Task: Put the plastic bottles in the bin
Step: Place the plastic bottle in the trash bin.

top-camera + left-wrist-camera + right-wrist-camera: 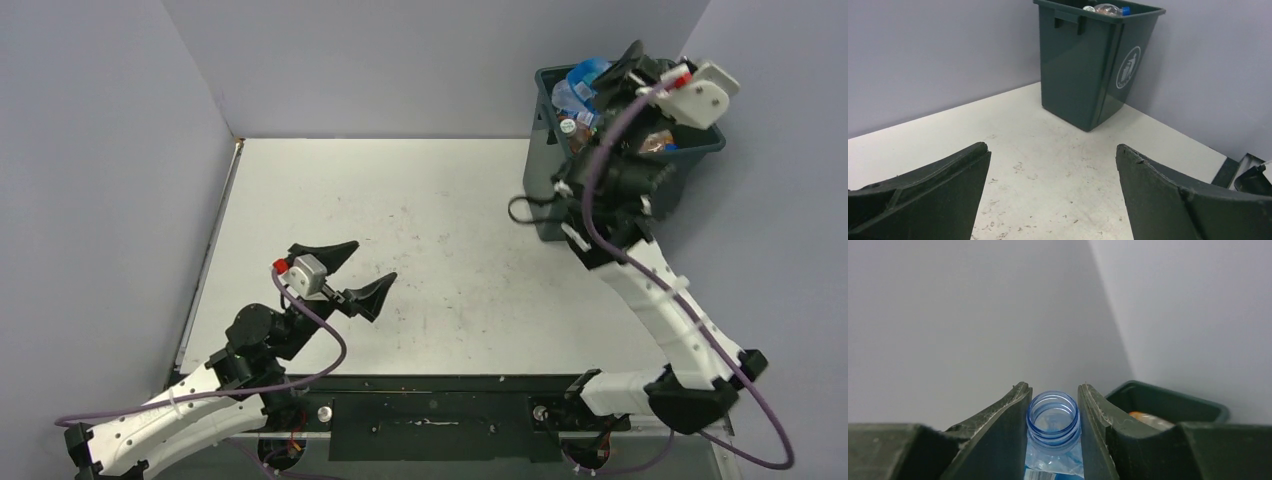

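Right tool (1053, 395) nearest the lens: both fingers pressed against the neck of a clear blue-tinted bottle (1053, 427), uncapped, open mouth facing the wrist camera. Grip on the neck is probably chosen because it is the stiffest part – the thin body would crumple. In the overhead view the right tool (632, 68) sits above the open top of the bin (548, 190), at the far right corner of the bench (420, 200), so the bottle is held where a release should drop it inside; exact height over the pile cannot be judged. Left tool (374, 260) has its jaws spread wide with nothing between them, hovering over the near left of the bench, well apart from the bin – likely parked out of the right arm's way. Bin contents: plastic bottles (575, 110) heaped about level with the rim, clear and orange ones mixed; the left wrist view shows a clear, blue-capped one (1108, 8) lying at rim level. Bin stands upright, white litter symbol (1128, 74) on one face. I see no bottle lying on the bench, so the task looks nearly done.
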